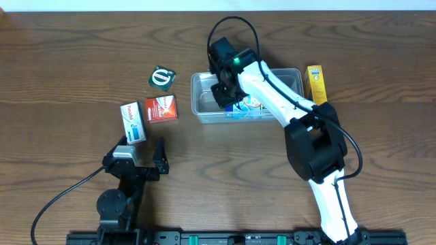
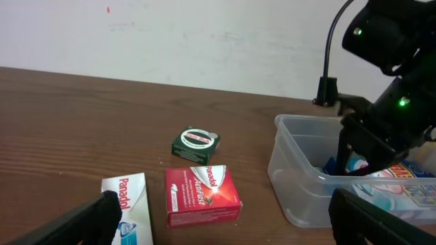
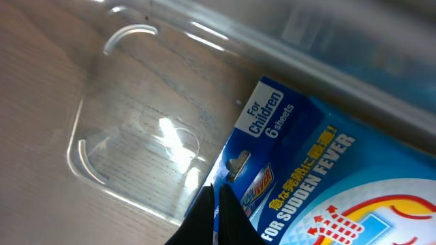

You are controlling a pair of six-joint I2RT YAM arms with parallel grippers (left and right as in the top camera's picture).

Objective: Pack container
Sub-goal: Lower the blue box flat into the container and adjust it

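**A:** Count with me. One container (image 1: 195, 95), clear plastic, at the middle of the table toward the far edge, and five small boxes in all.

**B:** Just one box is inside: the blue box (image 1: 248, 107), marked "For Children", lying flat in the tub's right part. The other four are out on the wood.

**A:** Three sit left of the tub. The green box (image 1: 162, 77) lies askew on its own, with the red box (image 1: 161, 109) nearer the camera and the white Panadol box (image 1: 133, 122) just beside it. The fourth, the yellow box (image 1: 315, 84), lies just beside the tub's right short wall.

**B:** Now the arms. The right gripper (image 1: 225, 92) is down inside the tub with its jaws together, the tips at the blue box's left edge. I cannot tell whether they pinch anything.

**A:** The left gripper (image 1: 139, 151) is raised at the near side with its jaws wide apart and nothing between them. The white box lies just ahead of its fingers.

**B:** As for room, the wrist view shows the tub's floor bare to the left of the blue box, right out to the rounded corner.

**A:** A strip of open wood separates the red box from the tub's left wall, and the rim stands higher than the boxes outside it.
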